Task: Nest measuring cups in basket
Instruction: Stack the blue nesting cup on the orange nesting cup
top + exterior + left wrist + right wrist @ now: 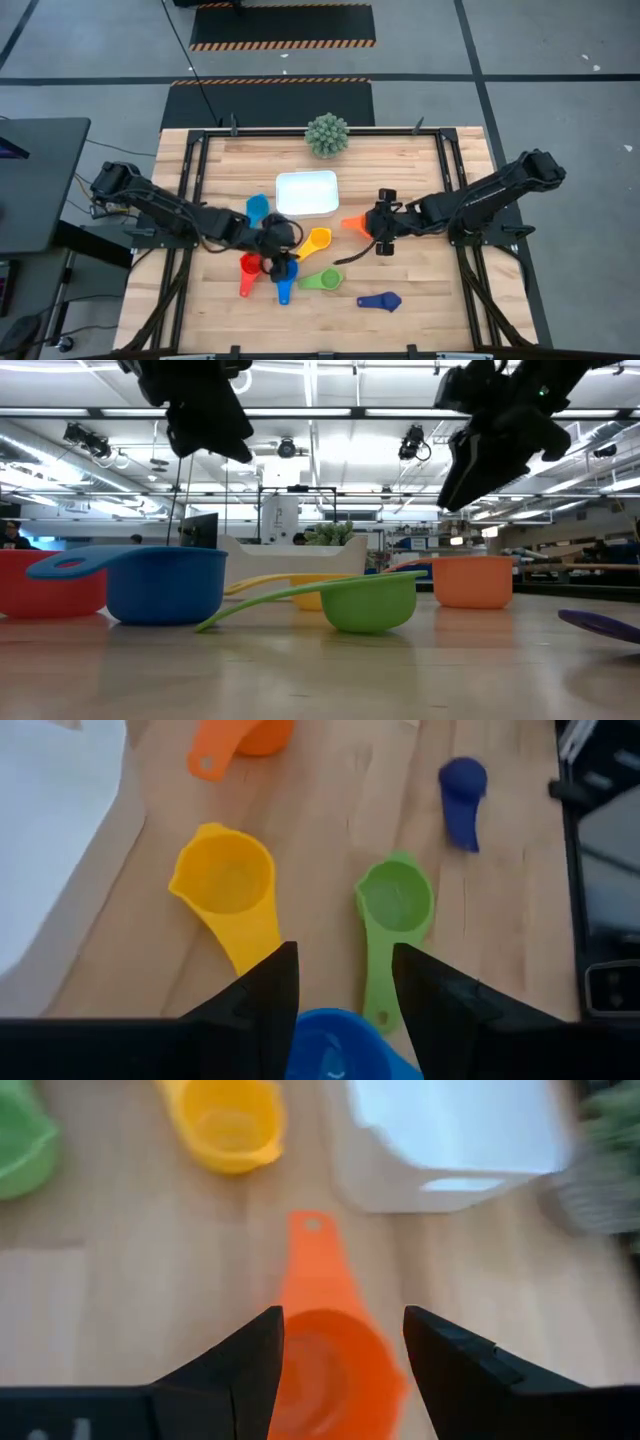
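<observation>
The shallow white rectangular plastic basket [306,193] sits mid-table, just in front of the spiky green ball-shaped plant [327,135], and looks empty. None of the small plastic measuring cups is nested yet; all lie on the wooden table [420,290]: light blue cup [257,209] just beside the basket, orange cup [325,1350], yellow cup [226,880], green cup [394,900], mid-blue cup [335,1045], red cup [248,268], and dark blue cup [462,786] well apart.

The right gripper [342,1345] hovers above the orange cup, jaws apart and straddling its bowl, clamped on nothing. The left gripper [345,985] hangs over the mid-blue cup, jaws apart and empty.

Judged step: picking up the orange cup. Descend squarely, close across the bowl's rim or the handle root rather than the slippery rounded wall, and lift level before carrying to the basket.

No brand, label or legible writing shows.
</observation>
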Controlling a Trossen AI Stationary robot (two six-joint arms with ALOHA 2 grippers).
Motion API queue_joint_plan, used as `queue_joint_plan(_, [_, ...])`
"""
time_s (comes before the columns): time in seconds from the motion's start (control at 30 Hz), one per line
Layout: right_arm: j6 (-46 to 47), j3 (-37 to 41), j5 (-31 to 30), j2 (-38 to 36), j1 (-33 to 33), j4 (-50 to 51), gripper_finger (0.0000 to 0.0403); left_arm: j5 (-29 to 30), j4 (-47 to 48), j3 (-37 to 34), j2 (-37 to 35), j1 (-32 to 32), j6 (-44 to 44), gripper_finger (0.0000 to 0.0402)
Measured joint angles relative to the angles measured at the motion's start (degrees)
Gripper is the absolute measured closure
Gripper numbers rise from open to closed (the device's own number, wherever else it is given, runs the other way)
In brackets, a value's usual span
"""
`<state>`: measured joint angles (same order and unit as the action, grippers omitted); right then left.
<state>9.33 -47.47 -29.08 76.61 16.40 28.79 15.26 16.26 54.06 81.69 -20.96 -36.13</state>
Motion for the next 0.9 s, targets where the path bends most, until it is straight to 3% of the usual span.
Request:
queue_joint_plan(0.13, [1.03,0.38,-6.60,-2.76,3.45,0.81,0.0188,3.39,0.20,-0.01,0.60,-2.25,-5.78,0.0233])
queue_joint_plan(0.43, [1.23,0.38,-7.08,-5.19,8.52,0.47,0.0188,5.73,4.73,5.86,6.24,-5.14,-15.45,0.0233])
queue_joint_plan(0.7, [1.22,0.38,-6.93,-5.17,11.80,1.00,0.0188,3.13,18.12,15.92,14.74,-5.33,-25.64,0.0233])
queue_joint_plan(0.9, [0.19,0.38,-6.94,-5.16,12.85,0.98,0.0188,0.35,20.56,20.67,19.27,-5.34,-29.41,0.0233])
